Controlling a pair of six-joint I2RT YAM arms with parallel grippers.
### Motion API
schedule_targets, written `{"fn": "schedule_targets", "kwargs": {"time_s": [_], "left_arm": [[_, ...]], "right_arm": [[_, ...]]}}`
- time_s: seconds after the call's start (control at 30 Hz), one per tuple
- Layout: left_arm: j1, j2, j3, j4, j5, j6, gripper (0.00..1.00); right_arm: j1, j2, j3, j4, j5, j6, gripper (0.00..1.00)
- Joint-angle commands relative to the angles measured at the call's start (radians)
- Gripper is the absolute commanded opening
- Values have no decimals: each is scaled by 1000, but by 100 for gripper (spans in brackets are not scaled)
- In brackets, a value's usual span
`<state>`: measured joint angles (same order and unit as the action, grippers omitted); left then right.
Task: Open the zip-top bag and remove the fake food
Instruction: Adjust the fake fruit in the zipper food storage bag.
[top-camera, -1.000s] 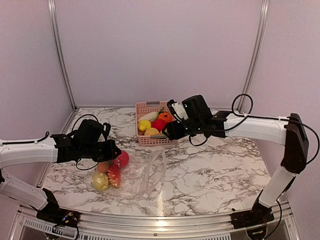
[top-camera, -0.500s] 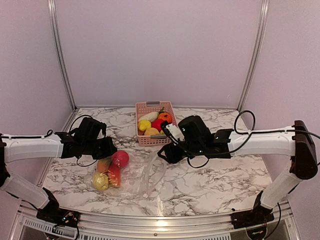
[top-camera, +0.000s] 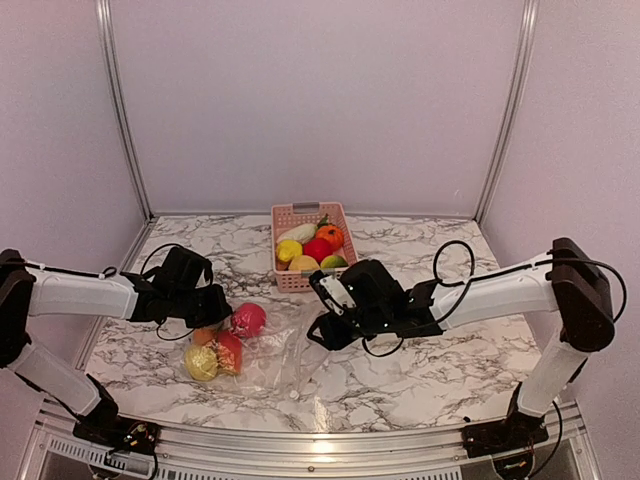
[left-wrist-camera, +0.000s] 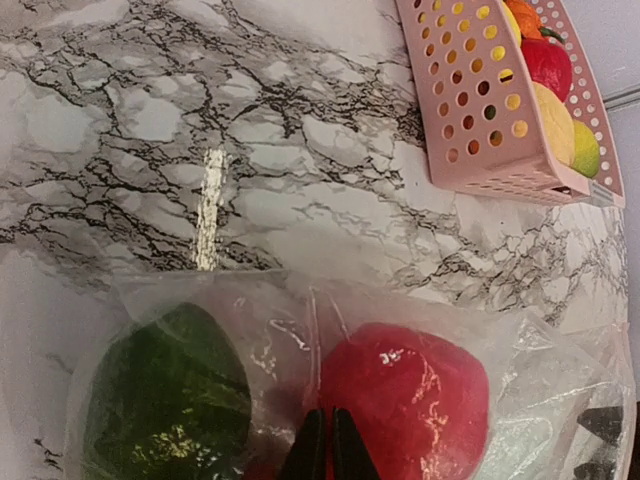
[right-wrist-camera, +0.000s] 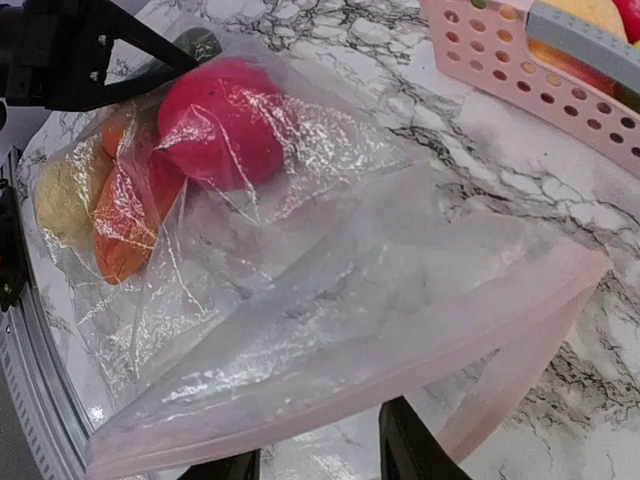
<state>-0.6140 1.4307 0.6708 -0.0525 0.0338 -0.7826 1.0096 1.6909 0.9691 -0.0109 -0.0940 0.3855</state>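
Note:
The zip-top bag (top-camera: 278, 352) lies crinkled on the marble, its pink zip strip (right-wrist-camera: 420, 345) toward my right arm. Fake food sits in its closed end: a red fruit (top-camera: 247, 320), an orange piece (top-camera: 228, 350), a yellow one (top-camera: 200, 363) and a green one (left-wrist-camera: 165, 400). My left gripper (left-wrist-camera: 322, 448) is shut, pinching the bag's film beside the red fruit (left-wrist-camera: 405, 395). My right gripper (right-wrist-camera: 320, 462) stands partly open right at the zip edge, one finger on each side of a short stretch of the strip. More fake food fills the basket.
The pink slotted basket (top-camera: 290, 213) stands at the back centre, holding a white radish (top-camera: 297, 233) and red, orange, yellow and green pieces. Its wall (right-wrist-camera: 500, 55) lies just beyond the bag. The table's near edge (top-camera: 300, 440) is close to the bag.
My right arm has swung from over the basket down to the bag's zip edge, its jaws narrowing. My left gripper has stayed shut at the bag's closed end, shifting slightly left.

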Motion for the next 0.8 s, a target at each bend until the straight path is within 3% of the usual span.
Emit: {"fn": "schedule_targets", "kwargs": {"time_s": [0.0, 0.33, 0.77], "left_arm": [[5, 39, -23, 18, 16, -4, 4], [0, 98, 1, -12, 20, 53, 4], [-43, -45, 144, -176, -19, 107, 4]], "right_arm": [[7, 34, -12, 63, -13, 24, 38], [7, 97, -41, 103, -16, 38, 38], [8, 125, -44, 111, -24, 33, 38]]}}
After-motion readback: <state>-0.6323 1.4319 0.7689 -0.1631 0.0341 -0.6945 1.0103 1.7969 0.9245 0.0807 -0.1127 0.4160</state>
